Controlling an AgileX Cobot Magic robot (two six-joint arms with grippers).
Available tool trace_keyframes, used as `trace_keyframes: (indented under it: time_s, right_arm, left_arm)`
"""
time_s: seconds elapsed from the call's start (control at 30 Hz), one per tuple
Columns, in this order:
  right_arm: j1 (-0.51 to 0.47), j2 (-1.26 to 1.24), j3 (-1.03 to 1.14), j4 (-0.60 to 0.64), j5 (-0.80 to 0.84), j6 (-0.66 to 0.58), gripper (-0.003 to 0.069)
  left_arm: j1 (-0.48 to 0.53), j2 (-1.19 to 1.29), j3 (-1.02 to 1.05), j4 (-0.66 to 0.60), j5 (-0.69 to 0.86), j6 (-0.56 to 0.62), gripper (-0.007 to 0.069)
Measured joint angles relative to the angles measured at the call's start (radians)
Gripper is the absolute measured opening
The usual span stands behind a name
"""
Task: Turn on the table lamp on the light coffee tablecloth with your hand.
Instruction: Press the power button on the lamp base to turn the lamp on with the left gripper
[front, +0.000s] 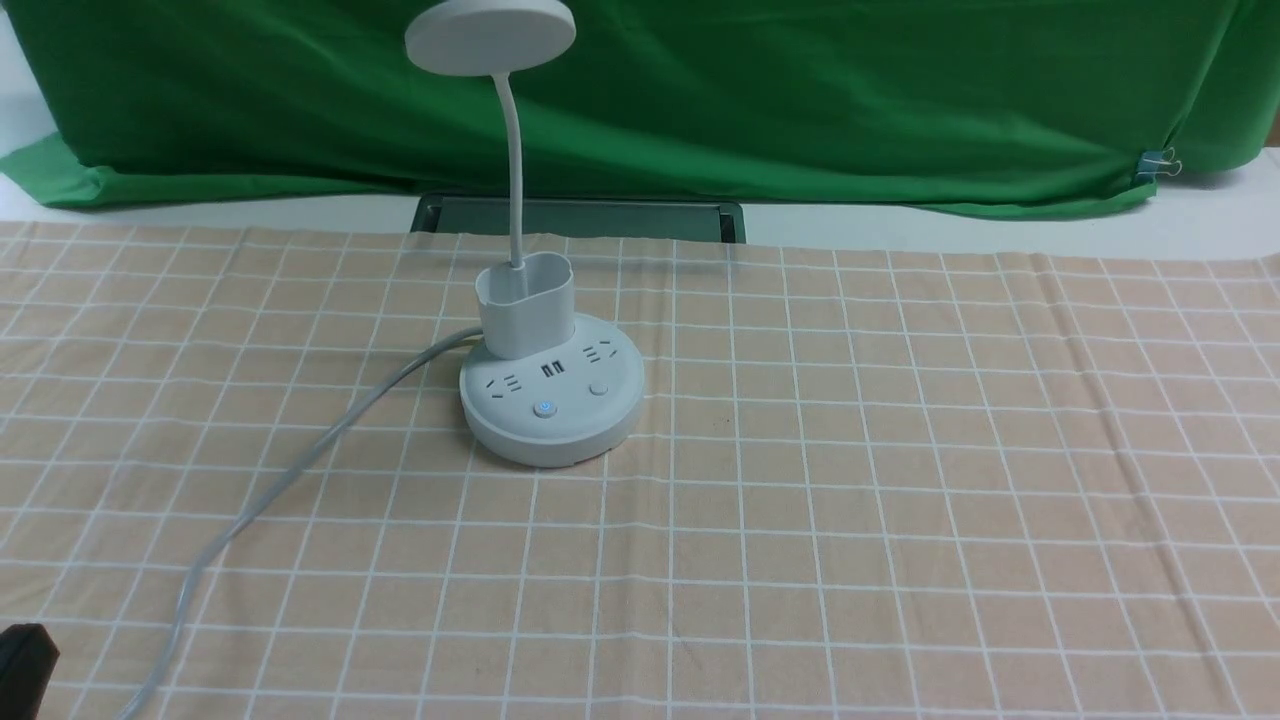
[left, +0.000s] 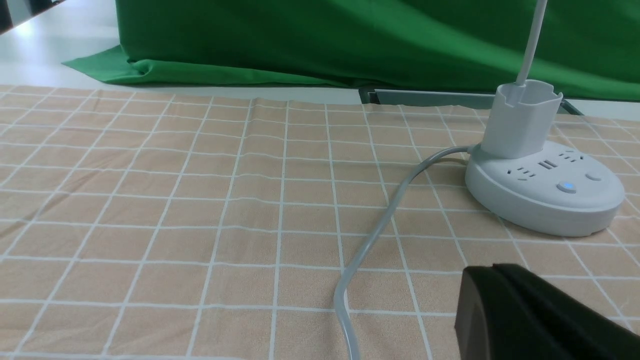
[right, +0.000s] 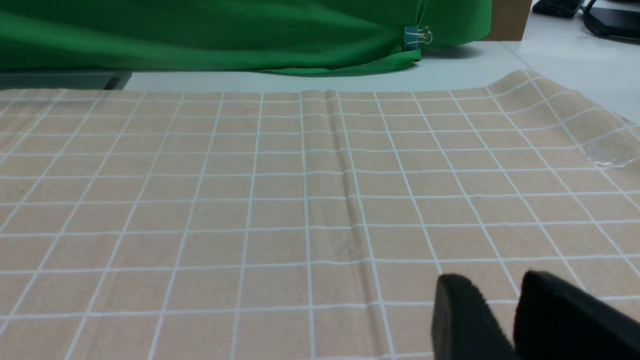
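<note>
Two buttons on round base of white disc-headed table lamp (front: 553, 395), standing on beige white-grid tablecloth (front: 850, 560); press apparently still to do. Black left gripper (left: 492, 267) looks closed, black right gripper (right: 492, 277) slightly parted, both away from lamp.

The left gripper's black fingertips (left: 492, 300) sit together, while the right gripper (right: 492, 285) shows a narrow gap between its fingers.

Lamp head (front: 490, 38) cut off at front view's top edge.
</note>
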Motion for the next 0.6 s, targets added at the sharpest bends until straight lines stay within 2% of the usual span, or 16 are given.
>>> trace_keyframes:
  time_s: [0.6]
  right_arm:
    - [0.0,0.0,0.0,0.0,0.001,0.0,0.0238]
  left_arm:
    - [0.0,0.0,0.0,0.004,0.0,0.005,0.0001]
